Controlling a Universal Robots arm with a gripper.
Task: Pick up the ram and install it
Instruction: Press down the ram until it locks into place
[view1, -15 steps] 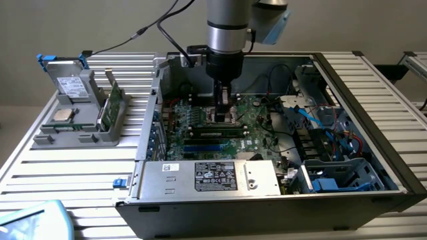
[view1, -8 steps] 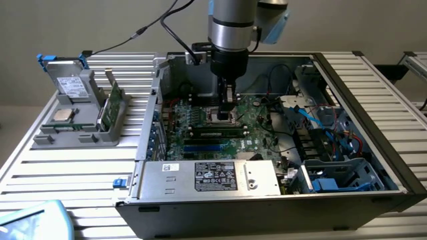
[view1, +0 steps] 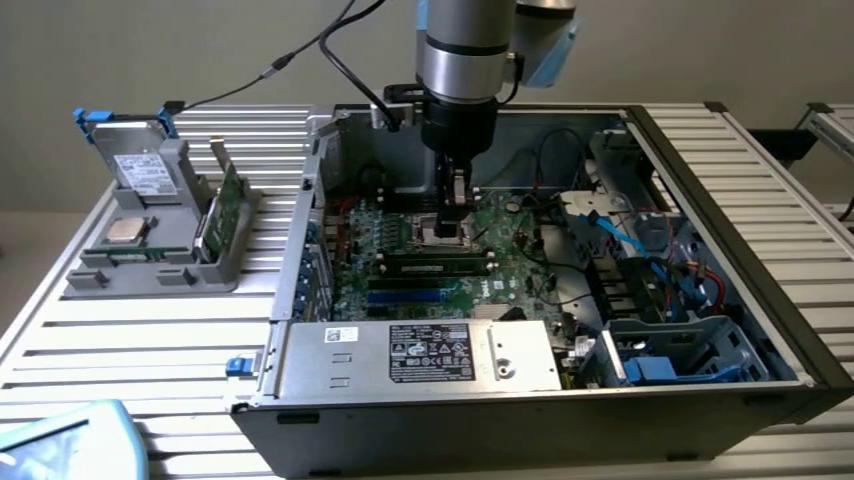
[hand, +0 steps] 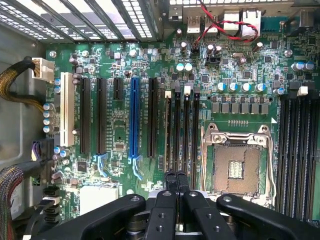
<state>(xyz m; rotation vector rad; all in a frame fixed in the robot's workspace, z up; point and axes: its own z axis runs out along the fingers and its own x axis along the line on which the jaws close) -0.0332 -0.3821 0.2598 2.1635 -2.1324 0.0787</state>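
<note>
Ram (view1: 430, 266): you find it standing upright in the memory slots on the motherboard (view1: 400, 240), inside the open computer case (view1: 747, 290). Gripper (view1: 455, 222): jaws pressed together, holding nothing, poised just above the board behind the ram, beside the empty processor socket (hand: 239, 167).

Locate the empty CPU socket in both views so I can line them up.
Exterior view: the CPU socket sits mid-board inside the case, right at the gripper tip and partly hidden by it.
Wrist view: the CPU socket, silver-framed and empty, lies between two banks of black memory slots.
Shared landmark: the blue expansion slot, on the far side of the nearer memory slots from the socket.
</note>
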